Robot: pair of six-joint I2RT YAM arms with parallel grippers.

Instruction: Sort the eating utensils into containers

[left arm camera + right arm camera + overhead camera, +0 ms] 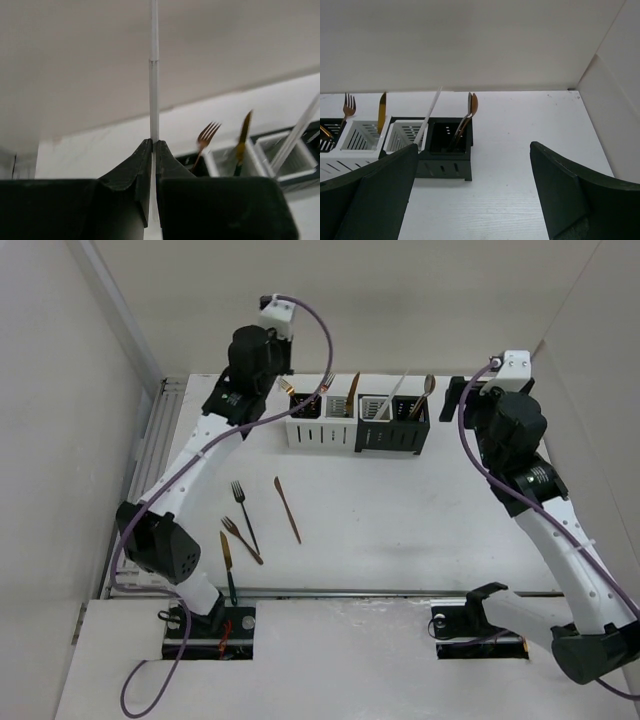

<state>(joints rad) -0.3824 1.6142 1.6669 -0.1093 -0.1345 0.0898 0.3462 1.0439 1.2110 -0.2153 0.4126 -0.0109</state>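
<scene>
The left tool (154, 146) is clamped shut on one white stick (154, 90), which stands upright between its fingers, by the left end of a row of four joined boxes (320, 437), two white and two black. The right tool (473, 147) is spread wide with nothing in it, off the row's right end. Six pieces stand in the boxes: two forks, one gold knife (381, 110), a second white stick (431, 112) and two spoons (471, 107). Four more lie on the surface (420, 530) in front of the left arm: two forks (246, 518) and two knives (288, 510)
</scene>
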